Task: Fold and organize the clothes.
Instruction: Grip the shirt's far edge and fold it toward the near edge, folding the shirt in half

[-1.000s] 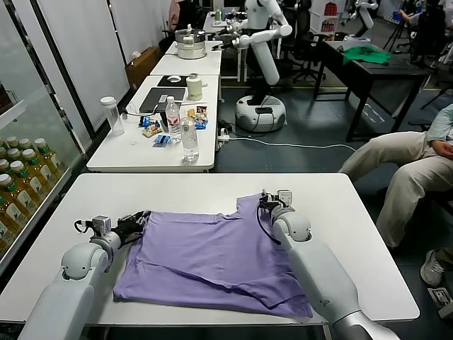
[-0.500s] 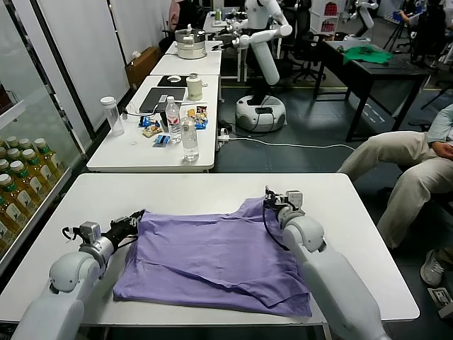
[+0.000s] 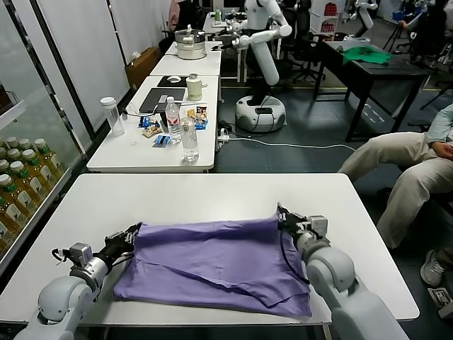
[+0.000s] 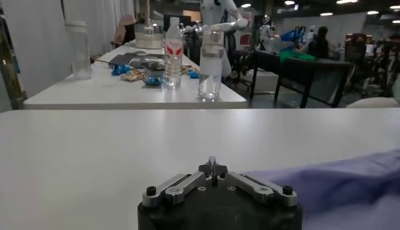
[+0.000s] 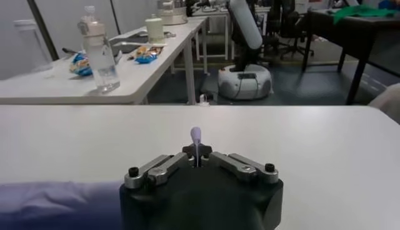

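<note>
The lavender T-shirt (image 3: 212, 265) lies on the white table (image 3: 191, 195), its far part lifted and drawn toward me, with a straight fold line between my grippers. My left gripper (image 3: 131, 232) is shut on the shirt's far left corner; a sliver of purple cloth shows between its fingertips in the left wrist view (image 4: 212, 164). My right gripper (image 3: 282, 217) is shut on the far right corner; cloth pokes up between its fingertips in the right wrist view (image 5: 196, 140). More of the shirt shows beside each gripper (image 4: 337, 181) (image 5: 56, 203).
Behind my table stands another white table (image 3: 152, 152) with bottles (image 3: 189, 138), a jar and snacks. Drink bottles fill a shelf (image 3: 21, 177) at the left. A seated person's legs (image 3: 403, 170) are at the right. Another robot (image 3: 262, 64) stands farther back.
Both grippers have pulled the shirt's far edge toward me and slightly outward. The piece that stuck out at the far side is now folded over, leaving a straight far edge.
</note>
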